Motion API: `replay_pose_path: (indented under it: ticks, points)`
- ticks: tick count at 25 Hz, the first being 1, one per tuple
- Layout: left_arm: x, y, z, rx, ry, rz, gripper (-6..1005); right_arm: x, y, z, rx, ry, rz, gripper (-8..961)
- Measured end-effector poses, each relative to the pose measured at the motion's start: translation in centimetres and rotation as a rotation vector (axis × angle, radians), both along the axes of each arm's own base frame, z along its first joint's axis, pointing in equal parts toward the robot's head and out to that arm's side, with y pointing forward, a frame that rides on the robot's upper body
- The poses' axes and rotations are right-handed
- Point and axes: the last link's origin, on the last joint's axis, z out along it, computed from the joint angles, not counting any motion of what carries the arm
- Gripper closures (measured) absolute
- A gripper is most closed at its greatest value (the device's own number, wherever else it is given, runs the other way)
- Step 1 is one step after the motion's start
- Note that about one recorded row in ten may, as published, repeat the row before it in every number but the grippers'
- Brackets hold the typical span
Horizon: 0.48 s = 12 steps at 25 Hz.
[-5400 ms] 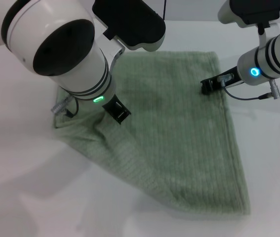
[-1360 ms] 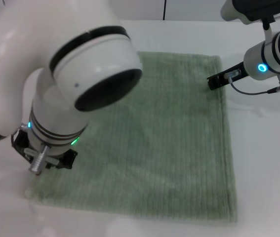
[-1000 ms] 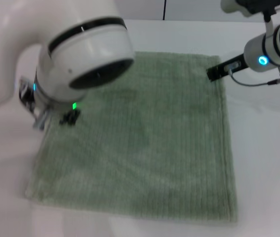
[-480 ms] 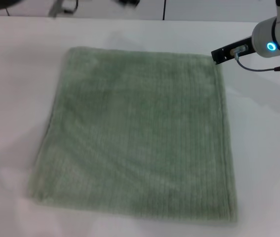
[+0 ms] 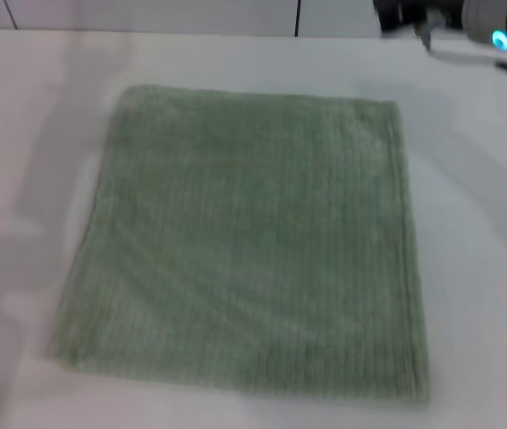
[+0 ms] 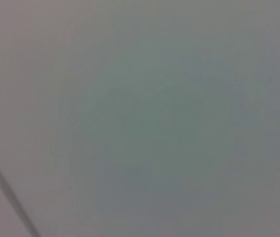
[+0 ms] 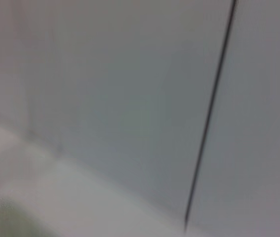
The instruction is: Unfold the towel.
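The sage-green towel (image 5: 249, 237) lies spread flat in one layer on the white table (image 5: 485, 268), roughly square, with its hemmed edges showing all round. My right gripper (image 5: 399, 12) is lifted at the far right, above and behind the towel's far right corner, clear of the cloth. A small green patch of the towel (image 7: 1, 219) shows in the right wrist view. My left arm is out of the head view; its wrist view shows a grey surface with a dark seam at the lower left.
A white panelled wall with a dark vertical seam (image 5: 298, 18) stands behind the table. The same kind of seam (image 7: 211, 113) shows in the right wrist view. Bare table surrounds the towel on all sides.
My left arm pulled the folded part out to the near left, then lifted away out of view. The towel went from folded to flat. My right gripper left the far right corner and rose.
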Motion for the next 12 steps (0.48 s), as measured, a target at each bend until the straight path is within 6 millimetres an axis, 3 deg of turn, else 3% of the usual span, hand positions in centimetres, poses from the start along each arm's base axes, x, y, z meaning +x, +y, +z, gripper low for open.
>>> replay_pose_path:
  ticks: [3,4,6,8,12]
  points:
    - [-2.4,-0.8,-1.8,0.02,-0.083,-0.03,157,-1.1,-2.7,1.7,0.228,0.042,0.211,954]
    - [-3.5,-1.1,-2.7,0.02,-0.119,-0.035,157,-1.6,-4.7,2.5,0.41,0.09,0.34,954]
    - [-5.7,-1.8,-3.8,0.045,-0.175,-0.049,157,-1.8,-5.6,2.6,0.481,0.12,0.388,954]
    - [-7.4,-2.6,-4.9,0.068,-0.209,-0.072,157,-0.5,-6.8,3.0,0.649,0.206,0.431,954]
    - [-10.3,-3.7,-5.9,0.083,-0.325,-0.072,157,6.0,-8.6,2.3,0.844,0.341,0.406,954]
